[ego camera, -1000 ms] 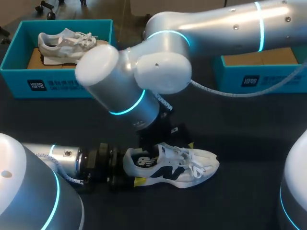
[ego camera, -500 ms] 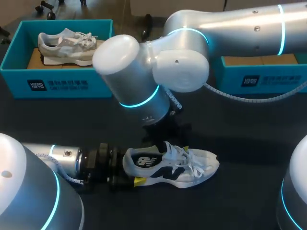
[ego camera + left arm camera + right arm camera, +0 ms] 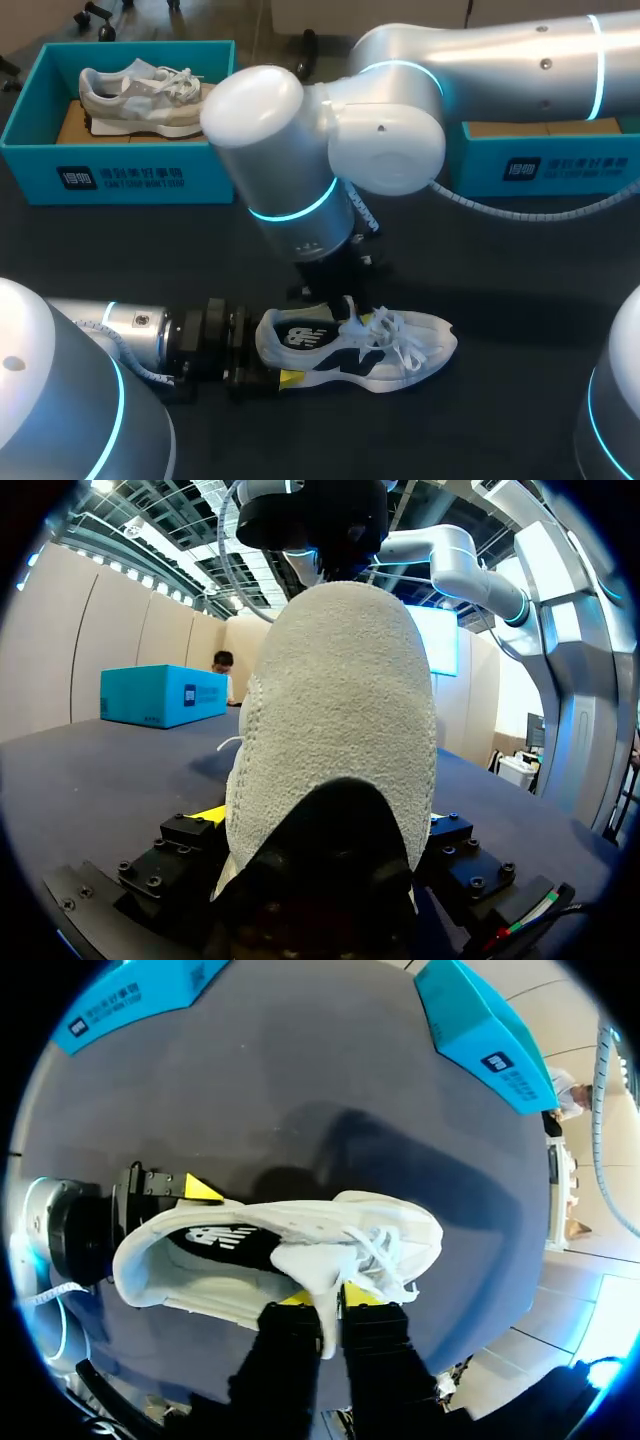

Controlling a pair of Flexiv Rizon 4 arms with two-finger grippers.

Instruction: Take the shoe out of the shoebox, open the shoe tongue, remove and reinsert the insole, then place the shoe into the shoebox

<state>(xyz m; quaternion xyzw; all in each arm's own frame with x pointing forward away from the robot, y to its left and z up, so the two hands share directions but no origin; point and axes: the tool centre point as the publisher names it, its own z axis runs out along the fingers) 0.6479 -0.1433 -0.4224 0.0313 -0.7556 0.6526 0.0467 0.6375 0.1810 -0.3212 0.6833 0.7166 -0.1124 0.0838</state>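
Note:
A white sneaker with black side panels [image 3: 400,350] stands on its sole on the dark table, toe toward the right. My left gripper [image 3: 272,354] holds its heel from both sides; in the left wrist view the grey heel [image 3: 335,730] fills the space between the fingers, one yellow tip [image 3: 210,815] showing beside it. My right gripper [image 3: 355,312] comes down from above onto the shoe's opening. In the right wrist view, the white tongue [image 3: 305,1265] runs down between the closed yellow tips of the right gripper [image 3: 328,1300]. The insole is visible.
A teal shoebox [image 3: 120,180] at the back left holds a second pale sneaker [image 3: 140,95]. Another teal box [image 3: 540,165] stands at the back right, partly behind my right arm. Bare dark table lies to the right of the shoe.
My right arm has swung right and risen slightly, and its fingers have closed on the tongue. The left arm and the shoe have stayed put.

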